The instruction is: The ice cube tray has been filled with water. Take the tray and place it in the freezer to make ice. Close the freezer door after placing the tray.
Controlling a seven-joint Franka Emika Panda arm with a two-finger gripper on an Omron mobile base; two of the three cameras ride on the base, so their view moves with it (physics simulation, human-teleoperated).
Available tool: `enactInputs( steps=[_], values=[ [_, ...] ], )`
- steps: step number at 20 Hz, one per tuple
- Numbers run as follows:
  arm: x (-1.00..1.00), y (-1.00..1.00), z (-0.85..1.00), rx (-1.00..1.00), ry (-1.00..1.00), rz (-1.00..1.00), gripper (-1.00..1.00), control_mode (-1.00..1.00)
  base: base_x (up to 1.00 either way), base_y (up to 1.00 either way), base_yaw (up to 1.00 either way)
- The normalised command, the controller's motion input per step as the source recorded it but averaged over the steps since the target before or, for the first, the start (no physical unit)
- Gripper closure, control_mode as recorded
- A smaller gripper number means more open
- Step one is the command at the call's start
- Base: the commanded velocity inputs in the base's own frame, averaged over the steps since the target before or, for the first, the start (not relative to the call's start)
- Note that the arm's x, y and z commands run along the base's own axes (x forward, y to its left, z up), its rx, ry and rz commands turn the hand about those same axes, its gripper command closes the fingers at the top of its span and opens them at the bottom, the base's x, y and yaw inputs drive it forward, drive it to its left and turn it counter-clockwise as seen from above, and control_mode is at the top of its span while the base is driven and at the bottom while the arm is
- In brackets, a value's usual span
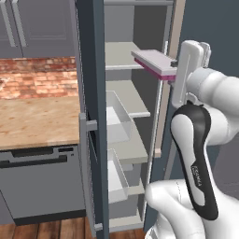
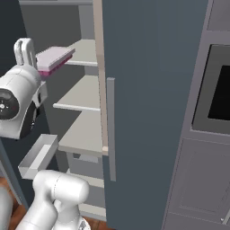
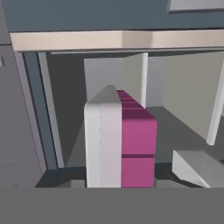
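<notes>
The ice cube tray (image 1: 155,63), a pale slab with a magenta lower edge, hangs level at the open freezer (image 1: 135,140), at the height of its upper shelf (image 1: 120,55). My gripper (image 1: 174,71) is shut on the tray's near end, and the fingertips are hidden behind the hand. From the right, the tray (image 2: 54,58) points into the compartment ahead of the gripper (image 2: 41,72). Seen from the hand, the tray (image 3: 120,140) runs away from me towards the freezer's back wall. The freezer door (image 1: 92,116) stands wide open on the left.
Clear bins (image 1: 117,119) on the door's inner side jut towards the shelves. The neighbouring door (image 2: 152,112) is closed on the right, with its handle (image 2: 111,130). A wooden counter (image 1: 37,121) over a dishwasher (image 1: 42,186) lies left; an oven (image 2: 220,90) is right.
</notes>
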Motion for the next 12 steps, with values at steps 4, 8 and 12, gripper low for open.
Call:
enactInputs(
  steps=[4,8,12],
  values=[
    [0.18,0.01,0.0,0.0,0.0,0.0,1.0,-1.0,0.0,0.0,0.0],
    [0.27,0.03,0.0,0.0,0.0,0.0,1.0,-1.0,0.0,0.0,0.0],
    [0.31,0.06,0.0,0.0,0.0,0.0,1.0,-1.0,0.0,0.0,0.0]
  ],
)
